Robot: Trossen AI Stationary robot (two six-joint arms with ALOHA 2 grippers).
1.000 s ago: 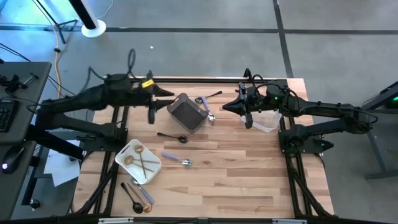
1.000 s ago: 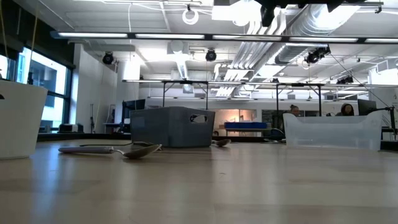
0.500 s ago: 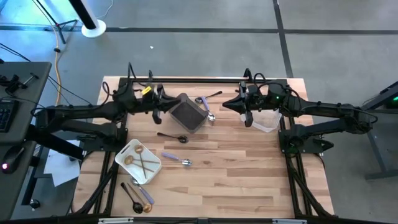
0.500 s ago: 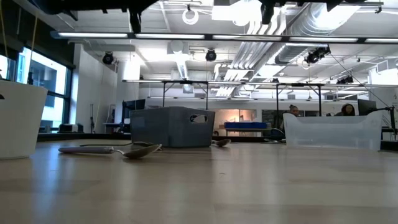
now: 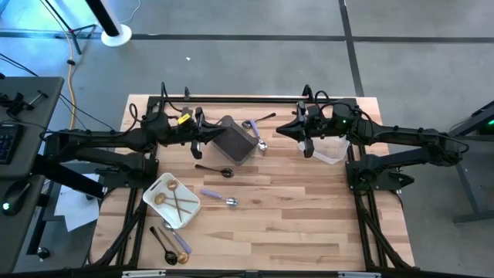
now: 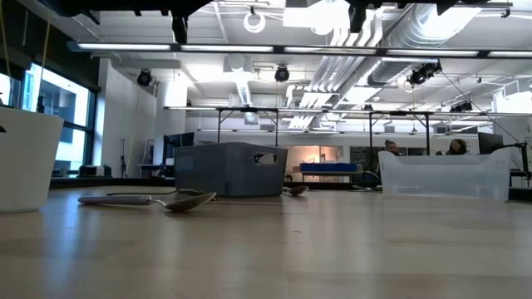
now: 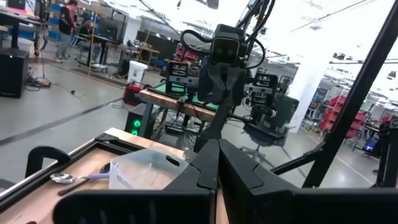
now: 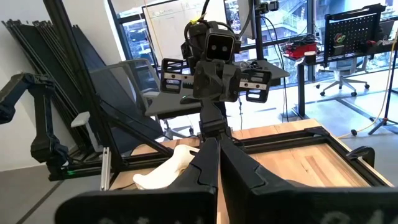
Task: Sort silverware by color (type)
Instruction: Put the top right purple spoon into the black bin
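My left gripper [image 5: 216, 133] hangs shut and holds nothing. It points level at the grey bin [image 5: 234, 140], just short of the bin's left wall. My right gripper [image 5: 279, 132] is also shut and bare, level above the table between the bin and the clear tub [image 5: 330, 149]. The silverware lies scattered. A black spoon [image 5: 214, 170] and a lilac-handled spoon [image 5: 219, 198] lie mid-table. Gold pieces [image 5: 174, 201] lie in the white tray [image 5: 157, 185]. A lilac-handled spoon [image 5: 250, 123] and a black-handled spoon [image 5: 262, 144] lie by the bin. More pieces [image 5: 171, 244] lie near the front left.
The low view shows the white tray [image 6: 25, 158] at the left, the grey bin [image 6: 230, 169] mid-table and the clear tub [image 6: 445, 174] at the right, with a spoon [image 6: 145, 199] flat on the wood. Black frame rails edge the table. Bare wood lies at the front right.
My left gripper has sunk and turned a little to point level at the grey bin, ending closer to the bin's left wall. Its arm now shows along the top of the low view. My right arm has kept still.
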